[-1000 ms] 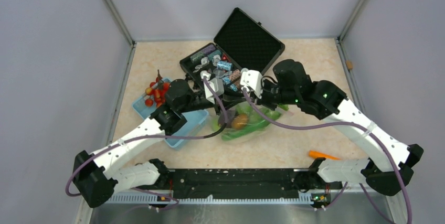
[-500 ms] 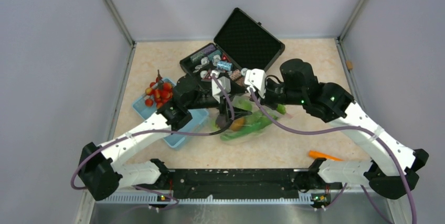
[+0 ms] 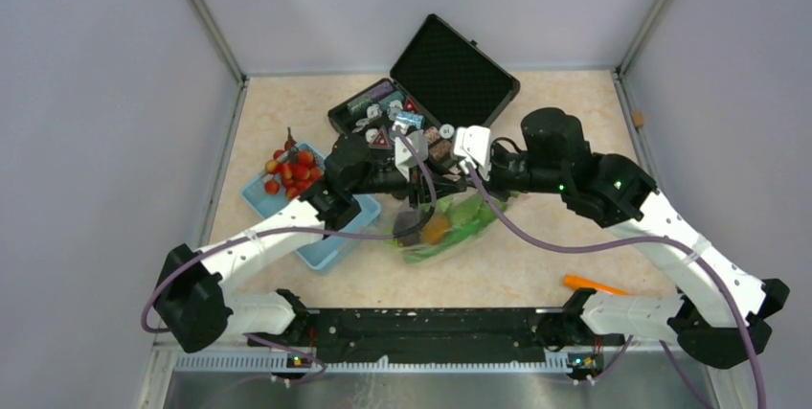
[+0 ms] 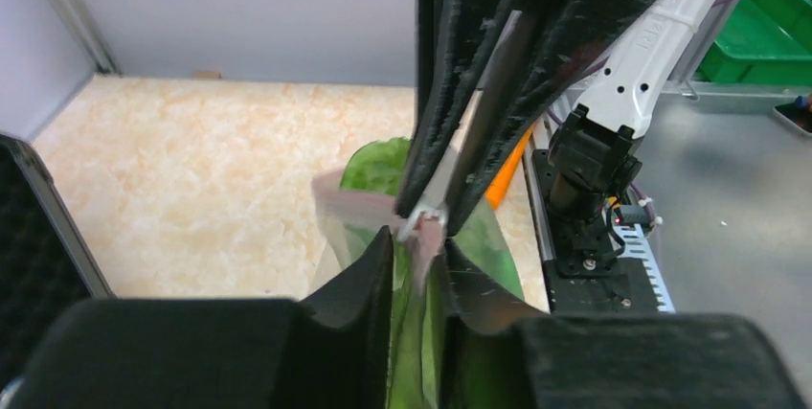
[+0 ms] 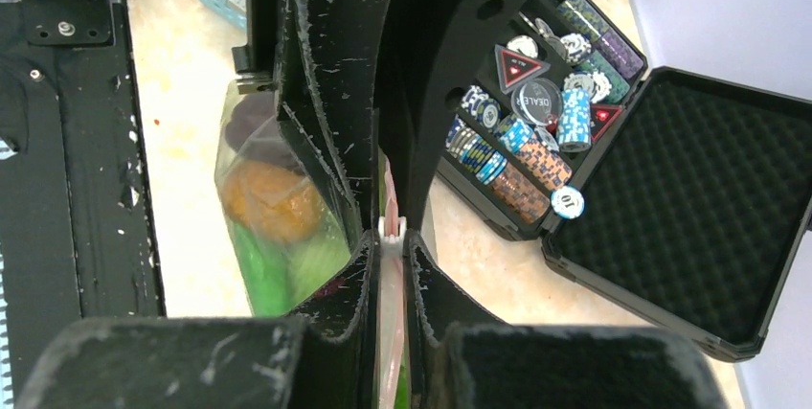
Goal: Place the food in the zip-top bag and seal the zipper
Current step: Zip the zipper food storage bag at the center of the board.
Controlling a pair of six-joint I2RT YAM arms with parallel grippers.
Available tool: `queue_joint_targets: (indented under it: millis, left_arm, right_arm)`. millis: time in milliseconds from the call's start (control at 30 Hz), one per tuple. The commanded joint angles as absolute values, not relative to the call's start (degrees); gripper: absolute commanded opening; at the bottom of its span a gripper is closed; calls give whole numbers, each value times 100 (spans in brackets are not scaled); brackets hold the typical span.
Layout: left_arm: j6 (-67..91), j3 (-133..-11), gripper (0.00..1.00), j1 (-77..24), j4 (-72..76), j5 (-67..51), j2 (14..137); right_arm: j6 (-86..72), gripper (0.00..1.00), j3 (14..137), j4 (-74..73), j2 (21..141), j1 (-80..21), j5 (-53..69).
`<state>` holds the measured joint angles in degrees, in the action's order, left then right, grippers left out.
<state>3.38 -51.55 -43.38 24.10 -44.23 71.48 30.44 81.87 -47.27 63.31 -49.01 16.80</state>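
Right gripper (image 5: 391,237) clamps the narrow pale pink zipper strip (image 5: 388,332); left gripper (image 4: 418,248) straddles it, hold unclear. Advise firm pinch, straight steady slide.

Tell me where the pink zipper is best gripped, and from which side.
Pinch the zipper across its two flat faces, coming from its free edge, opposite the body of the bag. It is a thin strip held on edge, so only the faces give hold; the right fingers grip it so.
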Motion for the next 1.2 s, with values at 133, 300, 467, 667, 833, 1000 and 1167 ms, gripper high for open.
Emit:
queue_joint_targets:
  millis: [133,300,467,667,833,1000,1167]
  left_arm:
    - [732,-5161,0,-4342,3409,-4593,7348]
    - [322,-4811,0,-4342,3429,-3997,7035]
    - [-264,-5046,0,-4342,2636,-3778,6859]
    - [-289,-5137,0,-4342,2687,-3805,6824]
    - [-283,-5041,0,-4342,2809,-3500,6758]
    - [-124,-4979,0,-4342,3114,-3407,6755]
    - [-76,-5044,0,-4342,3114,-3490,6750]
  right_arm:
    - [2998,0,8279,-4379,6011,-4923,1834]
    - [3063,0,8402,-4776,6116,-4922,1574]
    - [3185,0,8613,-5557,6539,-4926,1314]
    - [3208,0,8609,-5655,6788,-5019,1036]
    - [3244,0,8856,-5951,6889,-5057,847]
    - [3150,0,8908,-6238,6977,-5054,749]
    - [3084,0,8722,-6167,6950,-5060,574]
